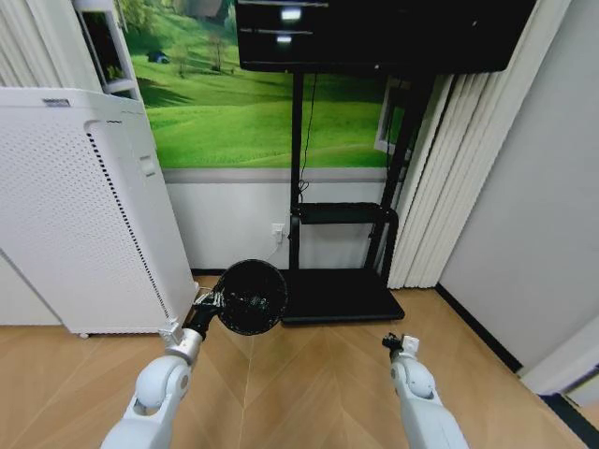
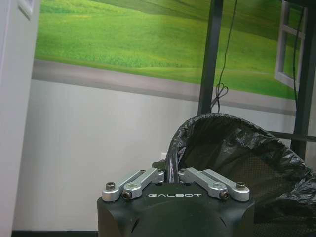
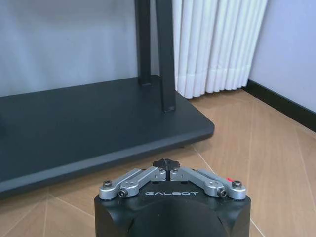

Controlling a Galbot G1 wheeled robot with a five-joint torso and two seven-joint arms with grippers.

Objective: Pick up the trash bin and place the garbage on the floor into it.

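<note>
Black and lined with a crinkled dark plastic bag, the trash bin (image 1: 250, 297) is already off the floor: you see it held in the air in front of the robot, tilted so that its round opening faces the head camera. It hangs just before the black base plate of the screen stand (image 1: 337, 295) and near the white air purifier (image 1: 89, 210) on the robot's left side.

The left claw (image 1: 208, 301) has the bin by its rim. In the left wrist view the rim (image 2: 173, 148) passes between the two fingers, which are pressed together on it, so I judge this grip as firm enough for carrying.

The right claw (image 1: 400, 344) is low on the right side, above the wooden floor (image 1: 309, 383), and it holds nothing. In the right wrist view its fingers (image 3: 168, 163) are together and touch each other.

So the first part of the task looks done: the bin is picked up. The second part is not yet done. A bit of something red, likely the garbage, shows on the floor just behind the right claw in the right wrist view, and I cannot tell if something is already inside the bin, because its inside is only dark. You should expect that the litter is there, by the right claw.
</note>
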